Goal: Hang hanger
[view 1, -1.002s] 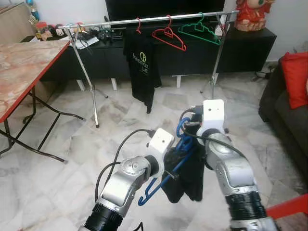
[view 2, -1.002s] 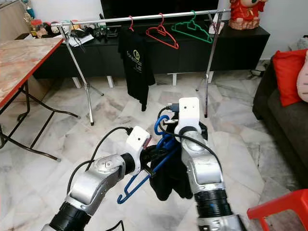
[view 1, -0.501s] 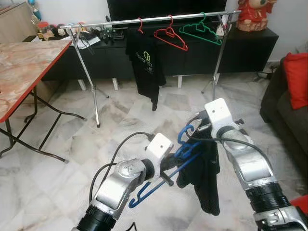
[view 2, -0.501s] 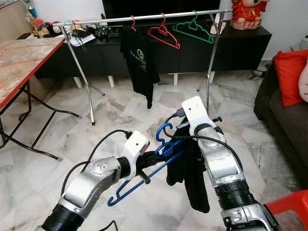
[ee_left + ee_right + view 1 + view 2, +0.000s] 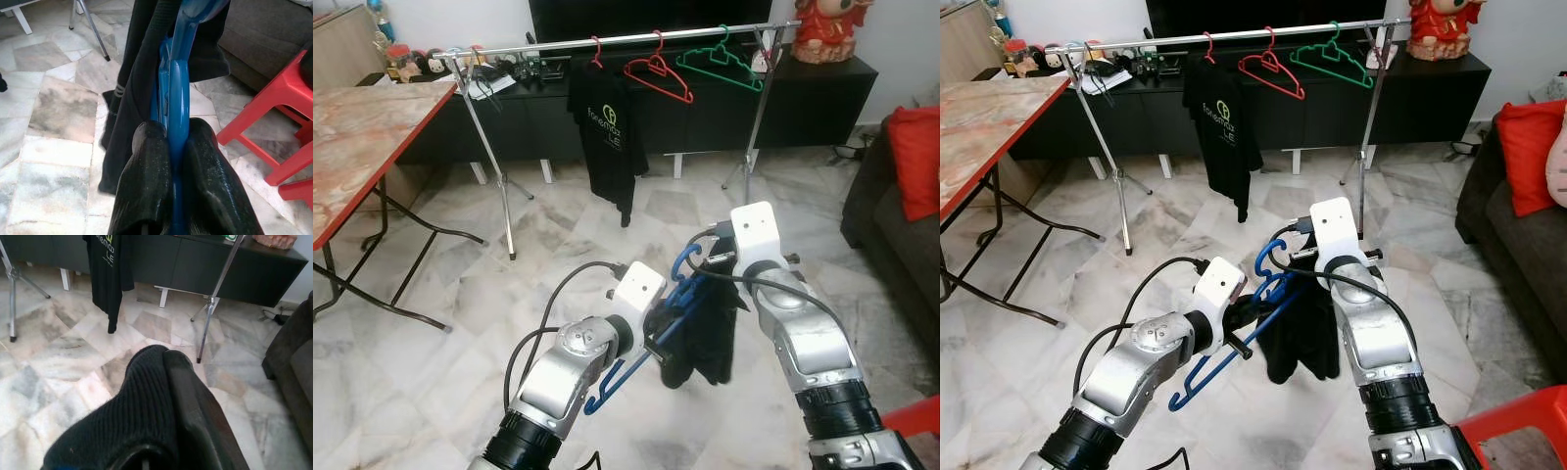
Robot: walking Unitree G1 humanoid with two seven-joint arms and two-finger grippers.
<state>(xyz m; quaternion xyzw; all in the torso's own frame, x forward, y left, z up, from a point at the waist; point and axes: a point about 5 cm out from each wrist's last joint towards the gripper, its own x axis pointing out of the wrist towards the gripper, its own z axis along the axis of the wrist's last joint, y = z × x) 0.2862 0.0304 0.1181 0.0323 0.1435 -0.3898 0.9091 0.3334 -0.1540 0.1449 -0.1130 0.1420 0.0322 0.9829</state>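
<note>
We find the blue hanger (image 5: 646, 338) held in mid-air above the marble floor (image 5: 460, 323), between the two arms and well short of the clothes rail (image 5: 626, 39) at the far side. Its long axis runs diagonally: the lower end points near and left, the hook (image 5: 685, 262) sits at the upper far end, toward the right arm. A dark garment (image 5: 705, 338) hangs from the hanger and droops below it.

The left gripper (image 5: 171, 161) has its jaws pinched on the blue bar of the hanger; the wrist view shows a black finger on each side of the bar. The right gripper (image 5: 164, 382) is up at the hook end with dark knitted cloth lying against its jaws; we cannot tell how they stand.

On the rail we note a black T-shirt (image 5: 609, 137), a red hanger (image 5: 656, 73) and a green hanger (image 5: 720, 61). A red-edged surface (image 5: 362, 127) stands at the left, a dark sofa (image 5: 891, 225) with a red cushion (image 5: 913, 157) at the right, and a red stool (image 5: 274, 122) near the sofa.
</note>
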